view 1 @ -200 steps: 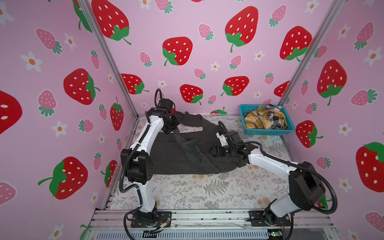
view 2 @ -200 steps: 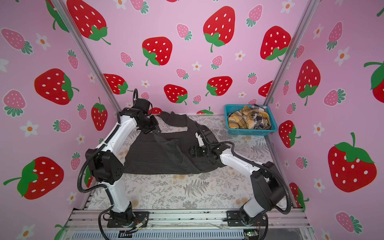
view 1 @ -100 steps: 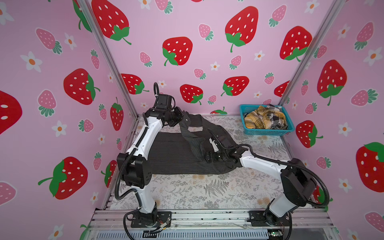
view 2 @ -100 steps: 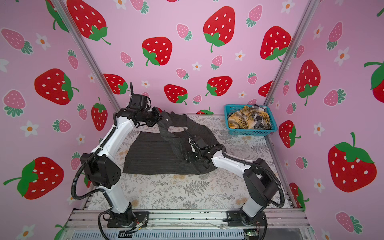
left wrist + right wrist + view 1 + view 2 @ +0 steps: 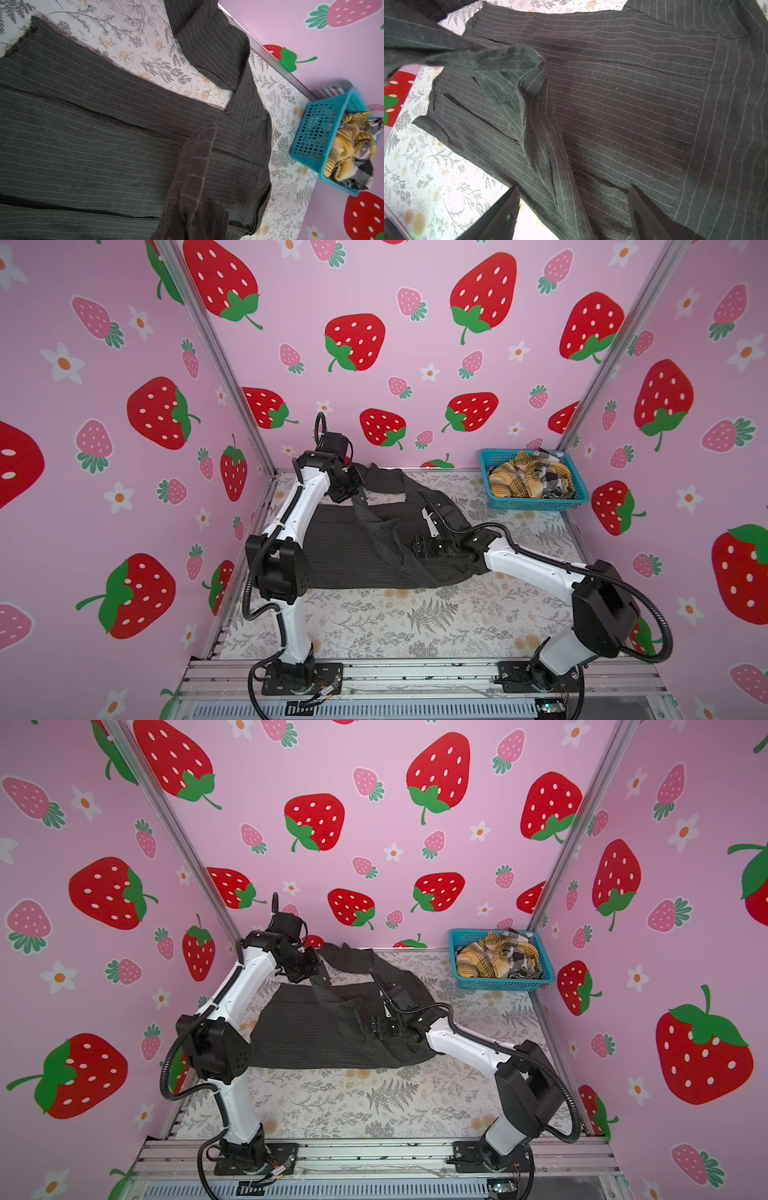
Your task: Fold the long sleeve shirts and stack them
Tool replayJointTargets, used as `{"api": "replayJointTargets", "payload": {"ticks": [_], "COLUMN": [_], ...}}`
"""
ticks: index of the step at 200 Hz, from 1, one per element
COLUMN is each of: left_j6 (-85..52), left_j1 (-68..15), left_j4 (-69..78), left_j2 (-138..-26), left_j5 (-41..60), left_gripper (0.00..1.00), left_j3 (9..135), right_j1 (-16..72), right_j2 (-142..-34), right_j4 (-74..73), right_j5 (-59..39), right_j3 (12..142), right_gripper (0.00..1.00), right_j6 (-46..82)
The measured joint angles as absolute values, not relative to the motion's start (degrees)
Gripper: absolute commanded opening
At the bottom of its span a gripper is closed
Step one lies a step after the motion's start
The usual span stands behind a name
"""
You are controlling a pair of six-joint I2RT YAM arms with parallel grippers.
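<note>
The bare front of the floral-print table (image 5: pixel 415 622) lies nearest. Beyond it the dark charcoal pinstriped shirt (image 5: pixel 353 556) is spread mostly flat across the middle, its right side only slightly creased.

The right gripper (image 5: pixel 417 549) hangs low over that side with its jaws apart and nothing between them. In the right wrist view its black fingers (image 5: pixel 500 216) frame a ridge of cloth that rises toward the far-left corner. That ridge is one long sleeve (image 5: pixel 374 526), drawn up off the shirt body. At its far end the left gripper (image 5: pixel 353 489) is closed on it, above the shirt's far-left edge.

The step in hand looks like the sleeve fold: bringing the sleeve across the body before the shirt is folded down. The next move probably calls for the right gripper to close on the sleeve's lower part, or pin it, so that both ends travel together and the sleeve lands straight.

Farthest off, in the back-right corner and well apart from both grippers, a teal plastic mesh basket (image 5: pixel 536 504) holds a crumpled mustard-yellow plaid shirt (image 5: pixel 513 483) and a black-and-white check shirt (image 5: pixel 555 481), neither yet folded.
</note>
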State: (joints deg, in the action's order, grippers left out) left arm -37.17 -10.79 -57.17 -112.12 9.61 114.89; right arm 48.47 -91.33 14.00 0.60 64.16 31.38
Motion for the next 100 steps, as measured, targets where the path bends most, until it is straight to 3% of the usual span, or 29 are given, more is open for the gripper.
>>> {"api": "replayJointTargets", "payload": {"ticks": [100], "left_j6": [-37.32], "left_j1": [-10.79], "left_j4": [-55.61], "left_j2": [-111.48], "left_j5": [9.41], "left_gripper": [0.0], "left_j3": [111.53], "right_j1": [48.23], "right_j2": [-91.5], "right_j4": [11.66], "right_j5": [0.47], "right_j3": [61.36], "right_gripper": [0.82], "right_j6": [30.98]}}
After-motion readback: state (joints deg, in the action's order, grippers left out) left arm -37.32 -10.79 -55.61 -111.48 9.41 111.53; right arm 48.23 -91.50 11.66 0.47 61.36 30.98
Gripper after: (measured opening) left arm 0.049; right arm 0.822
